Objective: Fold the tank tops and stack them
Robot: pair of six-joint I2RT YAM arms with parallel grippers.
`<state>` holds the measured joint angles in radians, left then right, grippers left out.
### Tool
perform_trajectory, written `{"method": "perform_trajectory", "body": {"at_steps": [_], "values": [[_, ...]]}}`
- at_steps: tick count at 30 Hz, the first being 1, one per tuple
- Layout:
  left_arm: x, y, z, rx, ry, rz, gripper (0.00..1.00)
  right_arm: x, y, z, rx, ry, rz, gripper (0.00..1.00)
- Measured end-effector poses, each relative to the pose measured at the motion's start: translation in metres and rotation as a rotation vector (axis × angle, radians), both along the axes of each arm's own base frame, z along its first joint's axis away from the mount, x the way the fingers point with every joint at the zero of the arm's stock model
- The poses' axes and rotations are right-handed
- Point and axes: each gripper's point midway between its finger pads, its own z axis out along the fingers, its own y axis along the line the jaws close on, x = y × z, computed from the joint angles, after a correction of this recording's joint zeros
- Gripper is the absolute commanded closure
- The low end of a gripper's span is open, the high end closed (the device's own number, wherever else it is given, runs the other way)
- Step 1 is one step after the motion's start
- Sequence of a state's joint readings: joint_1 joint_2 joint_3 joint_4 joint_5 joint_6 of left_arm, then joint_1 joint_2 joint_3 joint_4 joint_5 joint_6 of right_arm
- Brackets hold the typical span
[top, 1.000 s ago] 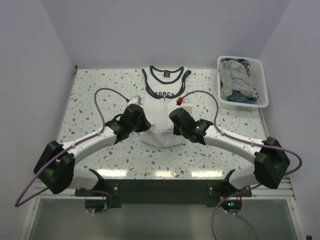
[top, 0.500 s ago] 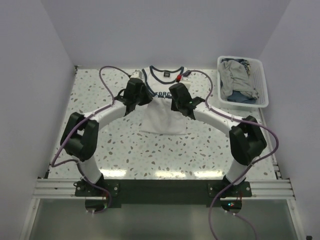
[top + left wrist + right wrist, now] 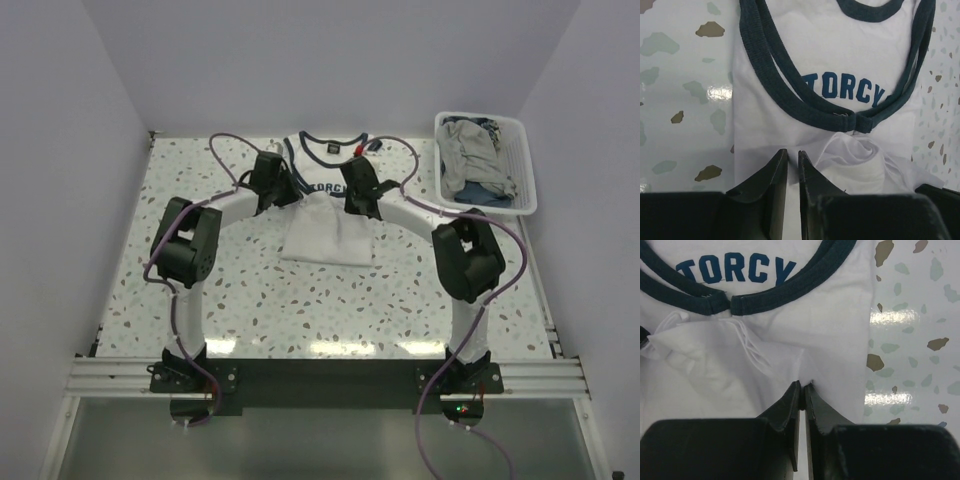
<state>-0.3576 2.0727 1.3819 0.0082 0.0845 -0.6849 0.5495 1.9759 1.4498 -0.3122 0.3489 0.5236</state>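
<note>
On the table's far half, left gripper is slightly open and right gripper is pinching the white tank top, whose neckline is lying just beyond both, along its near-far axis.

The white tank top has navy trim at neck and armholes and blue chest lettering. The table is pale, speckled with grey, brown and greenish flecks. At its far right corner, a white slatted basket holds a grey tank top and blue cloth.
</note>
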Motion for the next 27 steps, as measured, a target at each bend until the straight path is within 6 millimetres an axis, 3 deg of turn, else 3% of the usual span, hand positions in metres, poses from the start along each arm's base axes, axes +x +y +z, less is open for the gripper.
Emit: {"method": "perform_trajectory", "body": {"at_steps": [3, 12, 14, 15, 18, 23, 27], "values": [[0.004, 0.005, -0.002, -0.003, 0.001, 0.007, 0.89, 0.004, -0.006, 0.001, -0.005, 0.007, -0.015, 0.95], [0.016, 0.006, 0.012, -0.017, -0.038, 0.006, 0.96, 0.016, -0.021, 0.007, 0.005, 0.0, -0.058, 0.94], [0.016, 0.006, 0.012, -0.018, -0.038, 0.005, 0.8, 0.017, -0.024, 0.006, 0.004, 0.004, -0.065, 0.95], [0.016, 0.007, 0.012, -0.016, -0.04, 0.001, 0.63, 0.017, -0.025, 0.005, 0.003, 0.006, -0.067, 0.95], [0.016, 0.008, 0.012, -0.019, -0.04, -0.002, 0.45, 0.018, -0.027, 0.003, 0.003, 0.009, -0.073, 0.95], [0.018, 0.007, 0.014, -0.023, -0.05, -0.009, 0.43, 0.018, -0.026, 0.003, 0.007, 0.011, -0.074, 0.95], [0.017, 0.007, 0.013, -0.01, -0.053, -0.019, 0.51, 0.018, -0.027, 0.0, 0.005, 0.015, -0.075, 0.96]]}}
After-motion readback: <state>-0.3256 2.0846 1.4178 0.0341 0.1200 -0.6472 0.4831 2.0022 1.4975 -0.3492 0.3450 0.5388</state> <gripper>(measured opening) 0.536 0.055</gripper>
